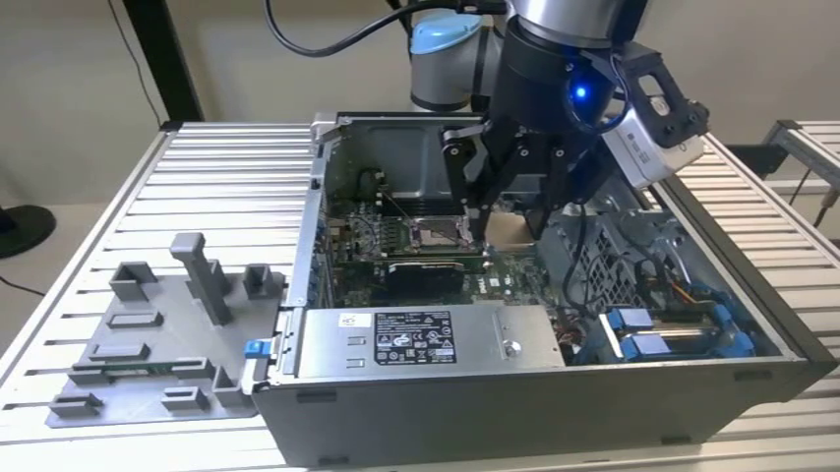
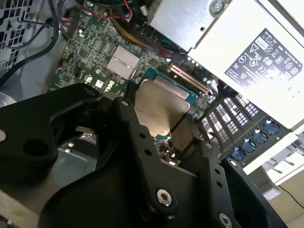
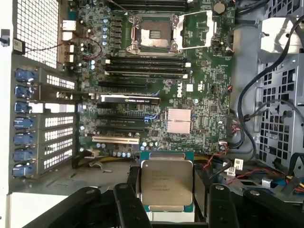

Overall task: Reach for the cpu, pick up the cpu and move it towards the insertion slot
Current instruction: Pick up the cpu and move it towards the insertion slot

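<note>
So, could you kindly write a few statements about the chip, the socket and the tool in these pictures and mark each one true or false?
1. The tool holds the thin square silver-faced cpu with a greenish rim. True.
2. The cpu already sits inside the silver-framed square insertion slot. False: in the first wrist view the slot's dark centre is bare and the cpu is apart from it.
3. The tool hangs inside the open grey metal computer case. True.
4. The cpu lies on the grey plastic tray of blocks and posts. False: it is in the tool, over the green circuit board.
</note>
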Controlling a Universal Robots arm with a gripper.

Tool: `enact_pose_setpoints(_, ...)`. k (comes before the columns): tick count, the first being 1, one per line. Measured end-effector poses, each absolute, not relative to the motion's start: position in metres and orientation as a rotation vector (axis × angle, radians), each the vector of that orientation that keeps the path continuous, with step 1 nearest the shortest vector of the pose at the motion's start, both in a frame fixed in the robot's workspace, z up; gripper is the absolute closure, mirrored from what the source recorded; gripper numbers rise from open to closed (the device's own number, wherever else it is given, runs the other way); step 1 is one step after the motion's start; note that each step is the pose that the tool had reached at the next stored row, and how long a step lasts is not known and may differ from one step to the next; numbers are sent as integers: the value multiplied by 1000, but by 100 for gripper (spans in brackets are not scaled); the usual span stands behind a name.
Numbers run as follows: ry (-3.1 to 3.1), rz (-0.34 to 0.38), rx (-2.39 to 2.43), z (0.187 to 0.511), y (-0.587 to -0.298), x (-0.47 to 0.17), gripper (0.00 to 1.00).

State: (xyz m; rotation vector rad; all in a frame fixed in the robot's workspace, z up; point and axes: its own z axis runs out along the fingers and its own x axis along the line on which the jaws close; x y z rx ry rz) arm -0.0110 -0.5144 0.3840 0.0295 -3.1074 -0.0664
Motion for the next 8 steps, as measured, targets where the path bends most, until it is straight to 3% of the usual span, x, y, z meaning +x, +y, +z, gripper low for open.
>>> enact_pose_setpoints(8, -3107, -66, 30, 383, -498, -11, 100)
